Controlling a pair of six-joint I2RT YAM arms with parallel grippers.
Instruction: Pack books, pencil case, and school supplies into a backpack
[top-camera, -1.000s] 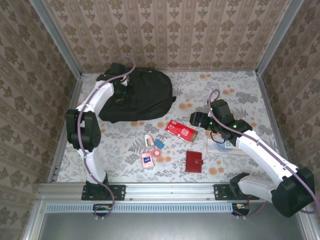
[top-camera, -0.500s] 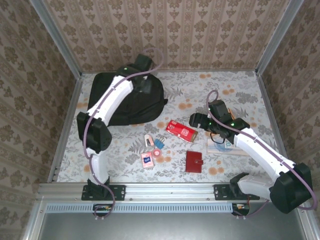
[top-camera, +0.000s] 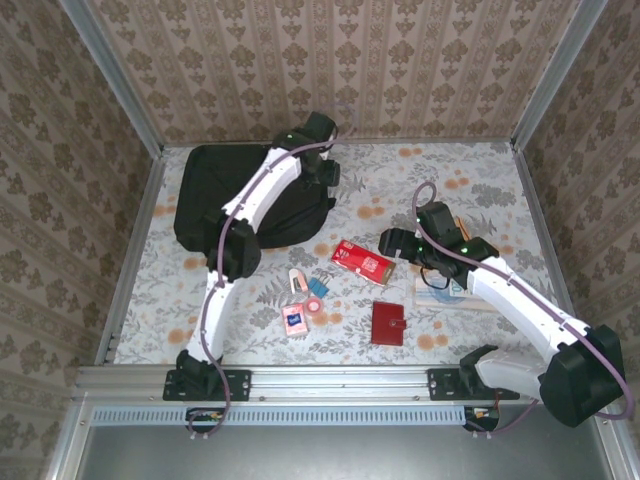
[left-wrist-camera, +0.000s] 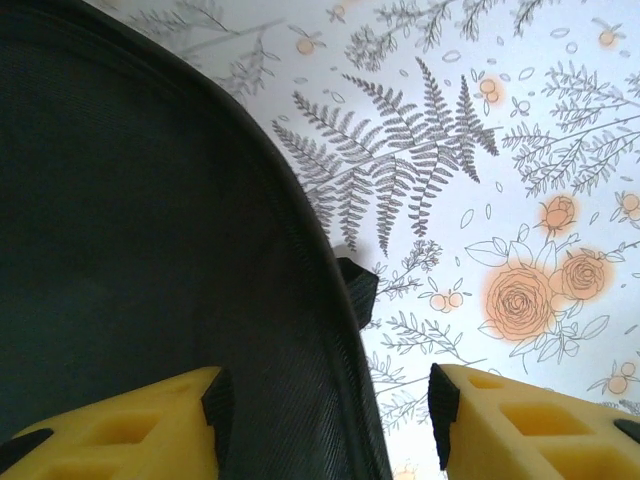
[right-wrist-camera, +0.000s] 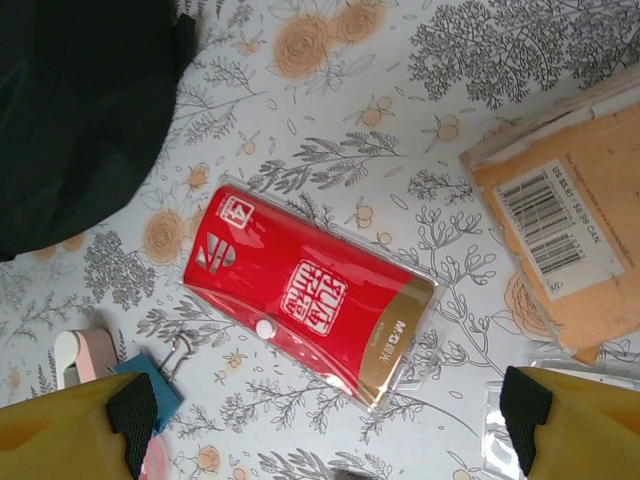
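Moved: left gripper (top-camera: 325, 172) swung to upper centre, at backpack (top-camera: 212, 195) edge.
Jaws: left and right gripper (right-wrist-camera: 328, 425) stood parted, empty.
Risk: closing there might drag backpack.

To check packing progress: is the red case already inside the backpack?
Out. The red case lies flat on the table, apart from the backpack.

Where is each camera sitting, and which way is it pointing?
Top external: above and behind the arm bases, looking down on the floral table; the left arm and right arm show.
Left wrist: on the left arm, looking down at the backpack edge; yellow left fingers apart at the bottom.
Right wrist: on the right arm, looking down at the red pencil case and an orange book; yellow right fingers in the bottom corners.
Shared: the backpack is in all three.
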